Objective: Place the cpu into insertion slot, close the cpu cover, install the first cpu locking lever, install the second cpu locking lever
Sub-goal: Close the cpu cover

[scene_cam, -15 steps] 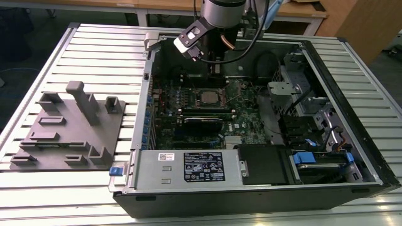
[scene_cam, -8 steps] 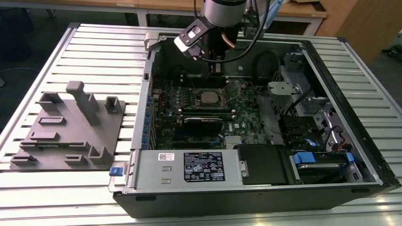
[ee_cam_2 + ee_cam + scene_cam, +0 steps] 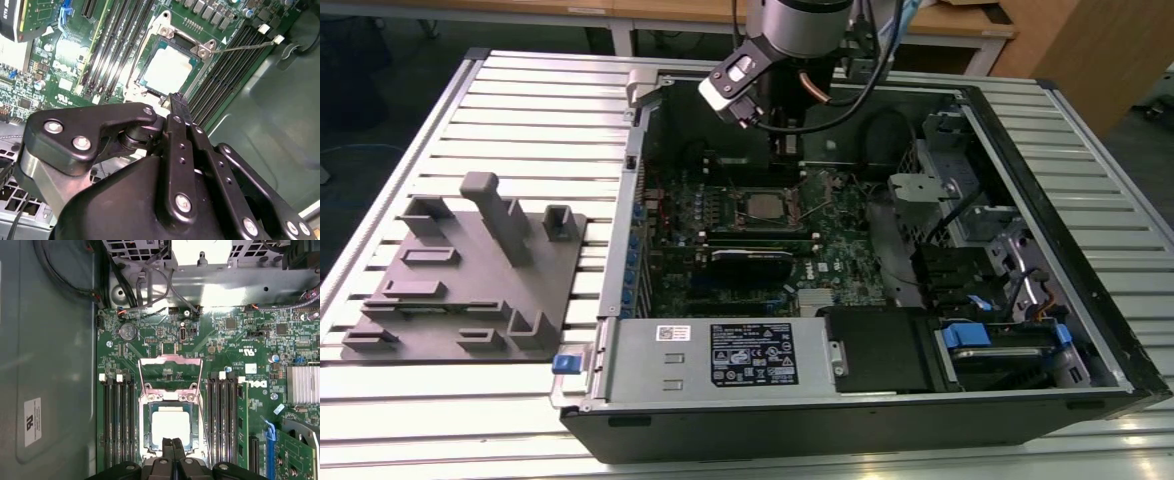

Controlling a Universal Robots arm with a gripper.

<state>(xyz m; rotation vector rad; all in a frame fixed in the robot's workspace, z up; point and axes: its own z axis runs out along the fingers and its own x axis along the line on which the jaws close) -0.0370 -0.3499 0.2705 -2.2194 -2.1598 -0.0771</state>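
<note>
- On the exterior view's left, a grey fixture (image 3: 467,270) rests on the slatted surface (image 3: 534,110), well apart from the work.
- Mid-board, the cpu (image 3: 171,427) lies in the insertion slot (image 3: 147,432): first step done.
- The cpu cover (image 3: 170,360) lies flipped back, open; a lever (image 3: 245,46) seems unlatched.
- The tool (image 3: 172,442), fingers pressed together and empty, hovers at the cpu's edge, with memory slots (image 3: 116,425) flanking.
- Rightward, drive bays (image 3: 987,345) crowd the case (image 3: 1062,240).

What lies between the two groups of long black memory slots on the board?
In the first wrist view, the insertion slot holding the cpu lies between the memory slots, with the end effector over its edge.
</note>
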